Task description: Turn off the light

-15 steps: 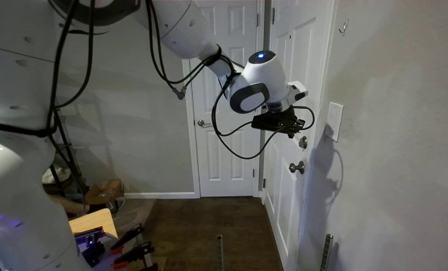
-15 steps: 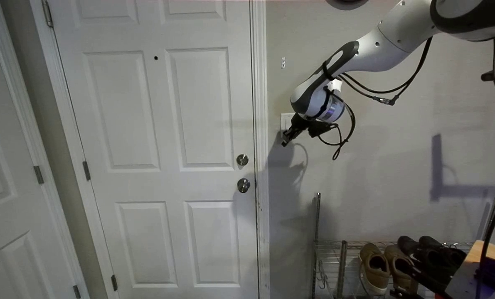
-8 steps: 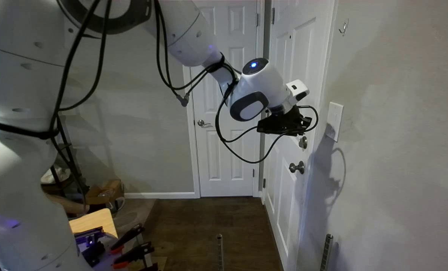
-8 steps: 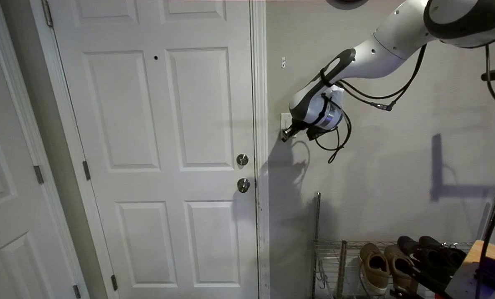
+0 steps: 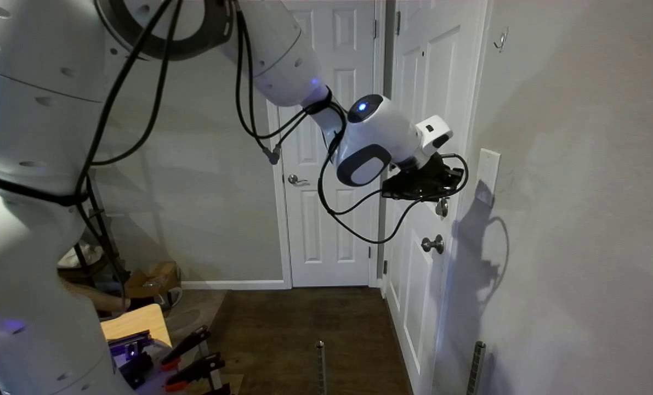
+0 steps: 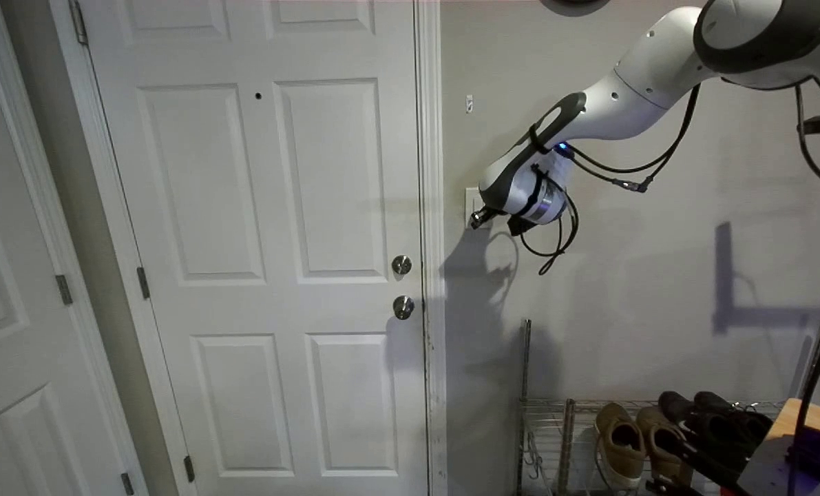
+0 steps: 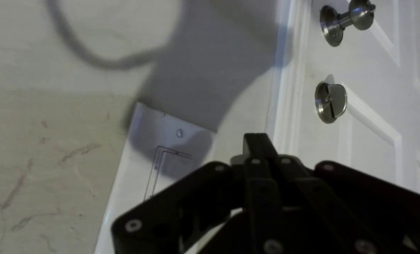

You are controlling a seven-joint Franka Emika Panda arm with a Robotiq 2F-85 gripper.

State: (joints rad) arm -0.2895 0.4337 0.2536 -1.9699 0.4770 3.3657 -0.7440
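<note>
Holding nothing, our claw is fully closed, partly hiding the white switch plate on the wall; no contact shows. With that wall lit, we judge the press undone. Beyond, the door with its deadbolt and knob seems out of our way.

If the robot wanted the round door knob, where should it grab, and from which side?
Probably by its head, coming straight at the door: the head juts out on a narrower neck, so the gripper could close around it. Shut now, the gripper would open first.
</note>
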